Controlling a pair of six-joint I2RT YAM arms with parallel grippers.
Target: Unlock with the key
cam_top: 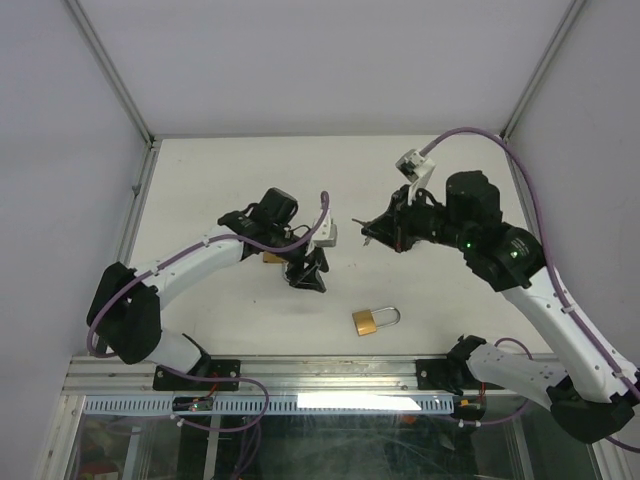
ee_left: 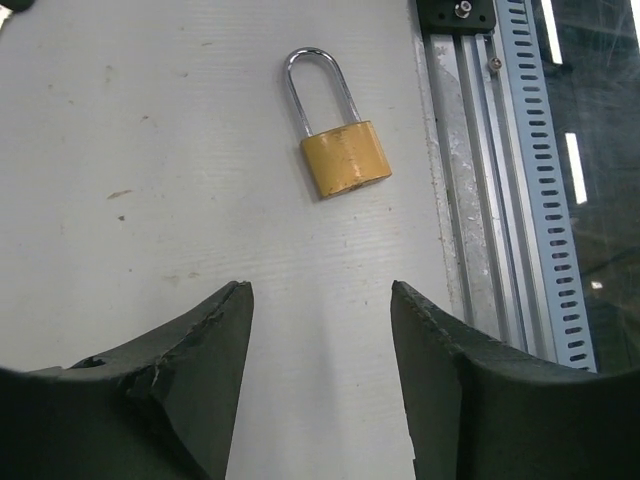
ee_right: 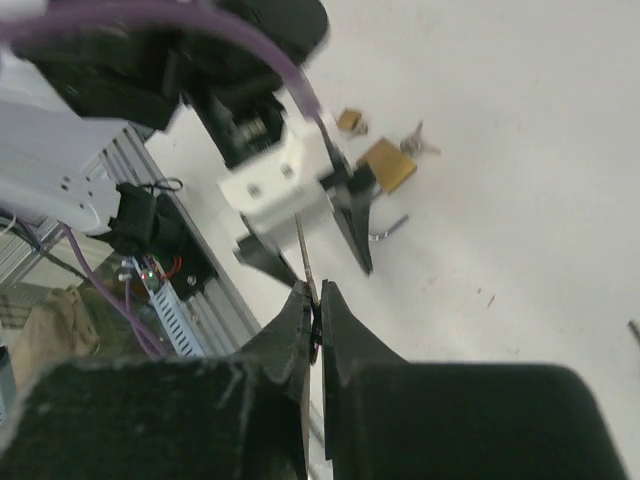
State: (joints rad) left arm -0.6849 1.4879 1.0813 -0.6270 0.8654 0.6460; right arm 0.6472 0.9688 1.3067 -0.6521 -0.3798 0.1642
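Left claw [ee_left: 320,290] open, empty, above the worktop [ee_left: 130,150]. The padlock [ee_left: 345,162] lies flat just ahead of it, shackle seated in the body, so it looks locked. Right claw [ee_right: 312,292] pinched shut on a thin blade, apparently the key [ee_right: 302,250], held in the air well apart from the padlock. Judgement: key in hand; steadying the padlock, insertion and turn are all left.

Looking into a robotics lab test cell, being boxed in by plain white walls [cam_top: 300,60] and aluminium framing [cam_top: 110,70], with slotted cable duct [cam_top: 130,405] running along a white tabletop's [cam_top: 230,320] near edge.
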